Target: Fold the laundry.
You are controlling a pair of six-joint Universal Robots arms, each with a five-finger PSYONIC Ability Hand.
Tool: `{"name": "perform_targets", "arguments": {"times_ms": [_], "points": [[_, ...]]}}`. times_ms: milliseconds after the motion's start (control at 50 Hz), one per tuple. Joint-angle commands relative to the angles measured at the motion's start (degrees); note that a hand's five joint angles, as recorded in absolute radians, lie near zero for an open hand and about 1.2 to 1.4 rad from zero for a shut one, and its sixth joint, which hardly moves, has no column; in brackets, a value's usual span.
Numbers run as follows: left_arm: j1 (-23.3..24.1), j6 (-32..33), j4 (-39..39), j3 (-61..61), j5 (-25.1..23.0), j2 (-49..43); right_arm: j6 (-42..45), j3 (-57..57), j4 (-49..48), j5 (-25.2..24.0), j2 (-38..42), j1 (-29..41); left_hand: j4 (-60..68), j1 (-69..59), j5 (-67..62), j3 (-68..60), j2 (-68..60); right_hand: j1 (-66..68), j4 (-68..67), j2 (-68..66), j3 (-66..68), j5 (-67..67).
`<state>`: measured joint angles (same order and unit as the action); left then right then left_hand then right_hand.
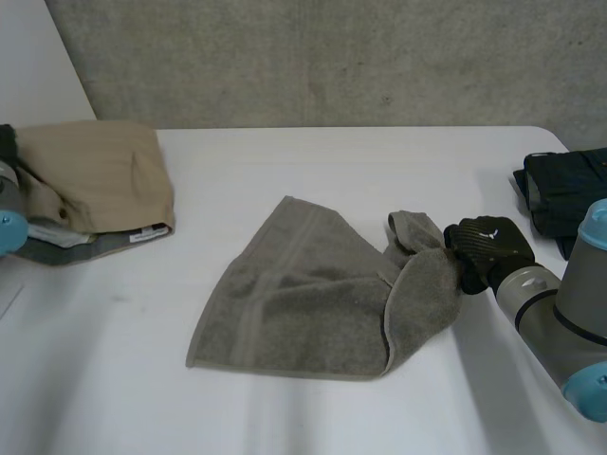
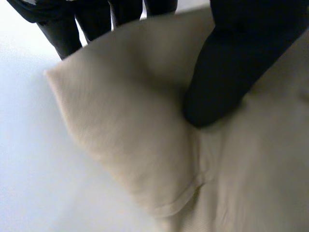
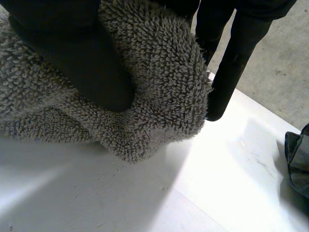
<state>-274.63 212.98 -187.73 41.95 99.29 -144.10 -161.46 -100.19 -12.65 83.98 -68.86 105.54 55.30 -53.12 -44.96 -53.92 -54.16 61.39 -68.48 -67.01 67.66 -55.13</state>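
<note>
A grey terry towel (image 1: 303, 303) lies loosely spread in the middle of the white table (image 1: 379, 171), its right side turned up and bunched. My right hand (image 1: 488, 248) holds that bunched right edge. In the right wrist view the thumb (image 3: 77, 58) presses the towel (image 3: 159, 87) against the fingers (image 3: 231, 63). A folded tan garment (image 1: 95, 175) sits at the far left of the table. In the left wrist view my left hand (image 2: 227, 72) pinches a raised fold of the tan garment (image 2: 130, 125) between its thumb and its fingers (image 2: 67, 29).
A dark folded garment (image 1: 564, 190) lies at the table's right edge, just behind my right arm (image 1: 560, 313). A grey folded piece (image 1: 76, 248) pokes out under the tan garment, beside my left arm (image 1: 9, 227). A concrete wall stands behind the table.
</note>
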Motion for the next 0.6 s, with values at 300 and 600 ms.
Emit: {"name": "perform_targets", "arguments": {"times_ms": [300,600], "points": [[10.94,-8.62,1.47,42.65,-18.41,36.23,0.00,0.26,0.26,-0.31,-2.51,0.45,-45.30,43.12,44.96,43.92,44.16,18.61,-11.52,-12.99,12.34,-14.87],[24.75,-16.72,7.65,65.89,-27.93,43.38,0.00,0.18,0.26,-0.13,-1.80,0.80,-37.53,35.35,37.19,36.15,36.39,18.61,-11.52,-12.99,12.34,-14.87]]}}
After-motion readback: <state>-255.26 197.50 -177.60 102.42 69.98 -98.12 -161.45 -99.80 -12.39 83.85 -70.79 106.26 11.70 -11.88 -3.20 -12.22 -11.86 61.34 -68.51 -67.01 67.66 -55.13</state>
